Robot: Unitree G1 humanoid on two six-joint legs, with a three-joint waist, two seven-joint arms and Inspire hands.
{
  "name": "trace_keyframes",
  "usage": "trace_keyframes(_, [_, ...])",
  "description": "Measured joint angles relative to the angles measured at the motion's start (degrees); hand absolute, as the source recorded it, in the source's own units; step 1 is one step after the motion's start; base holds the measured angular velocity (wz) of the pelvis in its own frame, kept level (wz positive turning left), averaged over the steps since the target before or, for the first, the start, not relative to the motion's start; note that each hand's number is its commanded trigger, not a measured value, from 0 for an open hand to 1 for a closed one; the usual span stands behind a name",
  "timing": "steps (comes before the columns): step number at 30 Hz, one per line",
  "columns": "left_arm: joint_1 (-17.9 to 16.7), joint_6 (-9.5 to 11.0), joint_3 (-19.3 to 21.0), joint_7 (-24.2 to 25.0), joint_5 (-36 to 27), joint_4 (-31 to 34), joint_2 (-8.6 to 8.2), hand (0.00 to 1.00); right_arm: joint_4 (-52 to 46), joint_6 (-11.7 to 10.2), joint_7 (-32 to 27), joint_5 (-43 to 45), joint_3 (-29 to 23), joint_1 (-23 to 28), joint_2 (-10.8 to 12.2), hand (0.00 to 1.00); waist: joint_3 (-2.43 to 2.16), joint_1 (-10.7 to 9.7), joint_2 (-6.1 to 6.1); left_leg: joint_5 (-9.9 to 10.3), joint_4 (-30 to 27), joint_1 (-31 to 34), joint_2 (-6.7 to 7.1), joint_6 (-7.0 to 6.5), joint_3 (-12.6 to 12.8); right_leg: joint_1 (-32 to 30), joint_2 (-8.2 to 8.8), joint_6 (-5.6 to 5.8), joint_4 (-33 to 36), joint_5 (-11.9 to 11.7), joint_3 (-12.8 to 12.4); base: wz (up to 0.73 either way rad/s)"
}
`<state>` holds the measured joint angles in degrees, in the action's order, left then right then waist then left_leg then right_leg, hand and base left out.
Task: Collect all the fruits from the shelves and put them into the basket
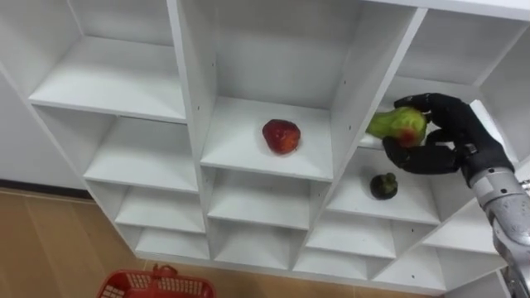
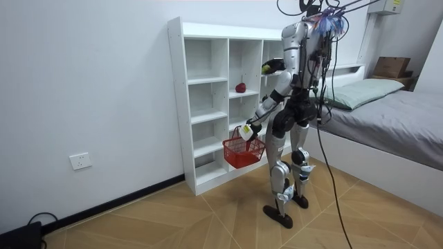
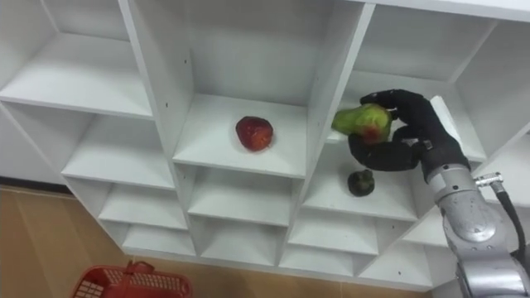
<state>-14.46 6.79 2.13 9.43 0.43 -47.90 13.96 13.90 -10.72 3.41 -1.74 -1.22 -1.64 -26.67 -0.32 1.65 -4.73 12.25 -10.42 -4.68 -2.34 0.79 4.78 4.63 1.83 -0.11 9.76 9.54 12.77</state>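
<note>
**Green-and-red fruit held at the closet's right column**

The green-and-red fruit (image 1: 399,124) sits in the right hand (image 1: 451,136). Its fingers (image 1: 431,103) curl over the top and the thumb closes from below, so the fruit is gripped from the right. It is at the mouth of a compartment in the right column, just beside the upright divider that parts this column from the middle one. Whether it touches the shelf board under it cannot be told.

One level down in the same column, a small dark green fruit (image 1: 383,185) lies on its shelf, apart from the hand. In the middle column, on a board lower than the held fruit, a red fruit (image 1: 281,136) lies near the centre of its compartment, well apart from the other two.

The white closet (image 2: 201,104) is an open grid of compartments standing against the wall. The robot stands upright on the wooden floor (image 2: 173,214) right before it, with its right arm raised to shelf height.

Its left arm hangs low, and a red basket (image 2: 243,150) hangs by its handle from the left hand (image 2: 248,127), fingers hooked round that handle. The basket is off the floor, close in front of the lower shelves. In the eye views its rim shows at the bottom edge, below the left column.

A bed (image 2: 394,114) stands behind the robot at the room view's right.
</note>
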Motion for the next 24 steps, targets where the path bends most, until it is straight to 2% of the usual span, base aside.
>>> trace_keyframes(4, [0.9, 0.0, 0.0, -0.6, -0.9, -0.5, -0.05, 1.00, -3.7, 0.2, 0.1, -0.1, -0.3, 2.4, 0.1, 1.00, 0.13, -0.4, -0.02, 0.0, 0.1, 0.1, -0.06, 0.02, 0.2, -0.4, -0.09, 0.00, 0.1, 0.0, -0.2, -0.03])
trace_keyframes(11, [2.4, 0.0, -0.1, -3.0, -1.0, -0.6, -0.05, 1.00, -11.8, 0.5, 0.3, -0.7, -0.5, 9.5, 3.3, 1.00, 0.30, -1.1, -0.79, 0.0, 0.7, 0.3, -0.28, 0.06, 2.2, -2.1, -0.42, -0.05, 0.2, -0.1, -2.5, -0.15])
trace_keyframes(18, [5.1, 0.3, -0.1, -2.7, -1.0, -0.6, -0.21, 1.00, -15.8, 0.4, 3.4, -0.6, -0.4, 13.5, 6.0, 1.00, 0.36, -1.4, -0.93, 0.0, 0.7, 0.9, -0.79, 0.07, 4.6, -3.9, -0.98, -0.19, 0.3, -1.0, -4.3, -0.18])
trace_keyframes(24, [6.7, 0.9, 0.0, -2.7, -1.0, -0.6, -0.26, 1.00, -16.4, 0.4, 5.0, -0.4, -0.4, 14.6, 6.8, 1.00, 0.44, -1.7, -0.78, 0.0, 0.4, 2.4, -1.03, 0.08, 5.5, -5.9, -1.13, -0.51, 1.2, -1.3, -4.9, -0.12])
